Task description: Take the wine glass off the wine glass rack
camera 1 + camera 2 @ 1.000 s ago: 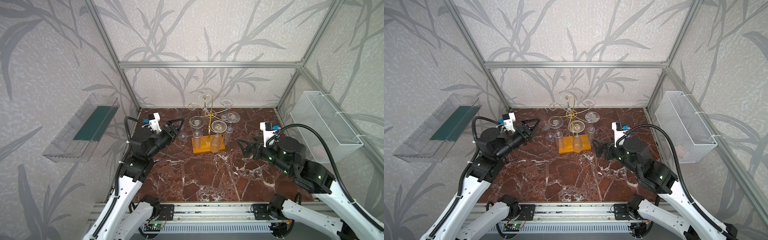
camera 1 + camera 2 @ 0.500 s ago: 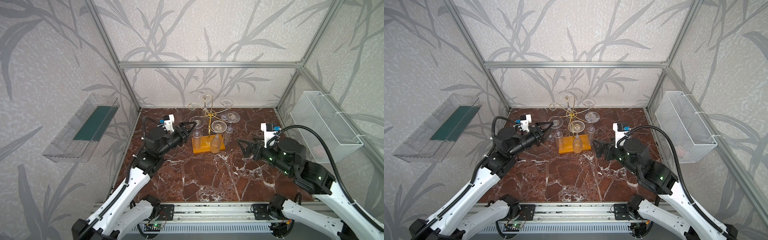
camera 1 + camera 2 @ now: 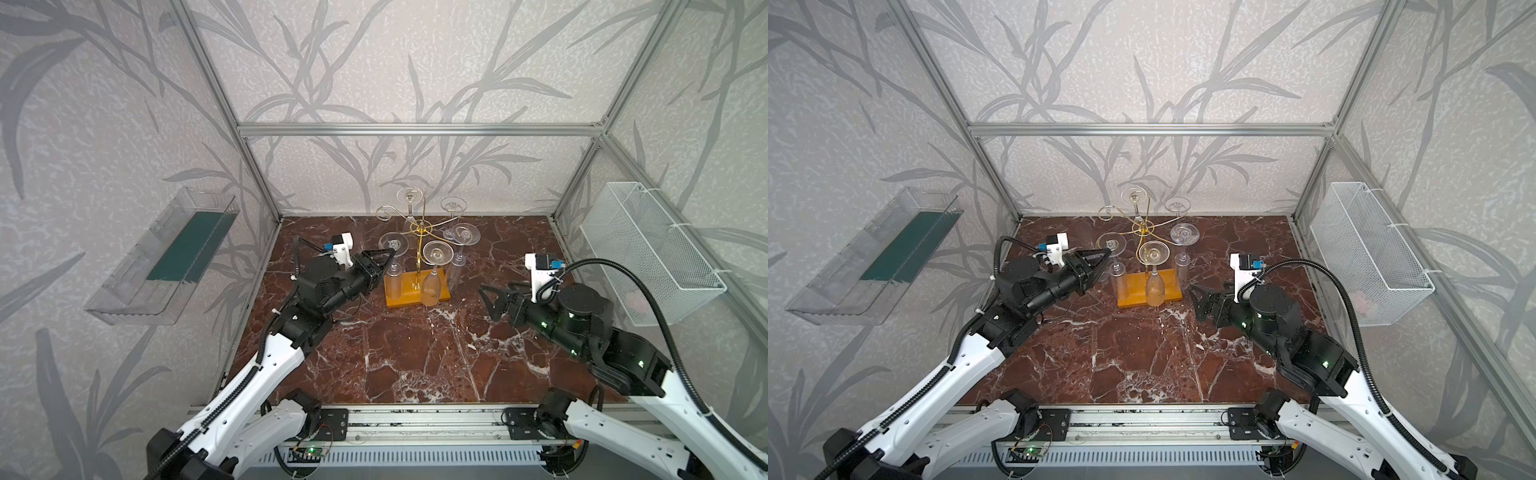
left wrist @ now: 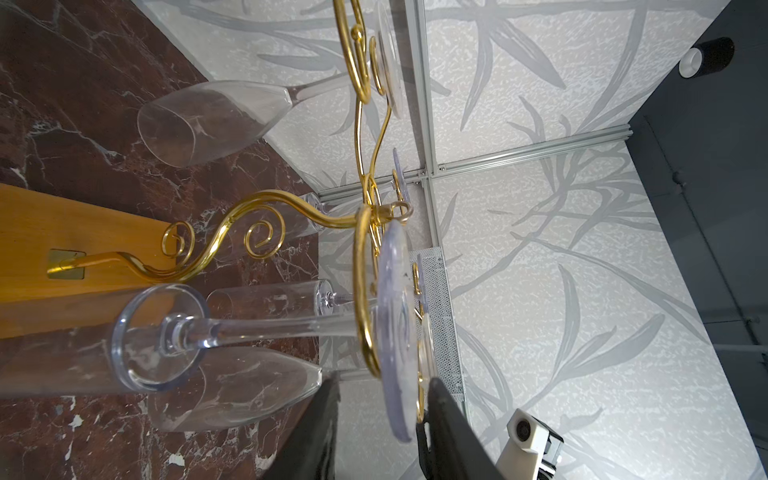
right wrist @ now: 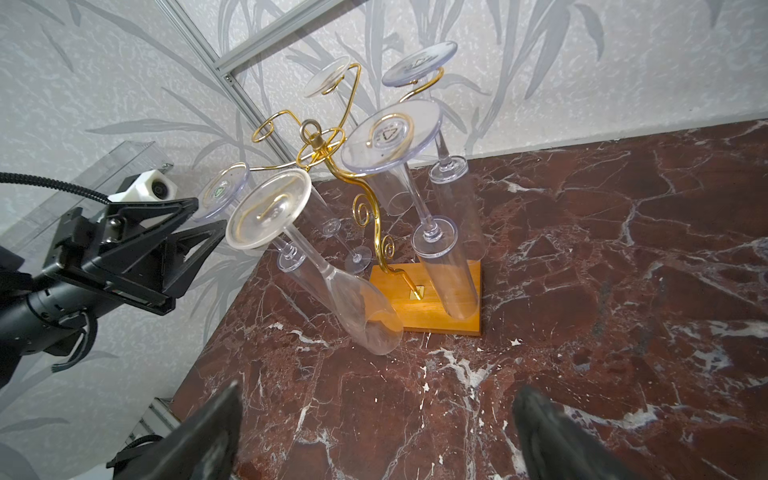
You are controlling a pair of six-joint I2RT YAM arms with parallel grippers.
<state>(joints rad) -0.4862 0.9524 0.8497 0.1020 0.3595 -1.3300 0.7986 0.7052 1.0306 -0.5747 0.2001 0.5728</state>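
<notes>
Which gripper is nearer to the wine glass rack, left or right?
Left. The left gripper is at the left side of the rack, its jaws either side of the foot of a hanging glass. The right gripper hovers apart, off its right side.

Both top views: high on arm-base side of wine glass rack (image 3: 409, 297), tilted down toward it; distant, whole cell in frame, framing nearly identical.
Left wrist view: rolled sideways, right against rack; hanging wine glass (image 4: 270, 326) fills foreground.
Right wrist view: high, farther from rack, looking across marble tabletop (image 5: 582, 291).
Rack common to all views.
</notes>
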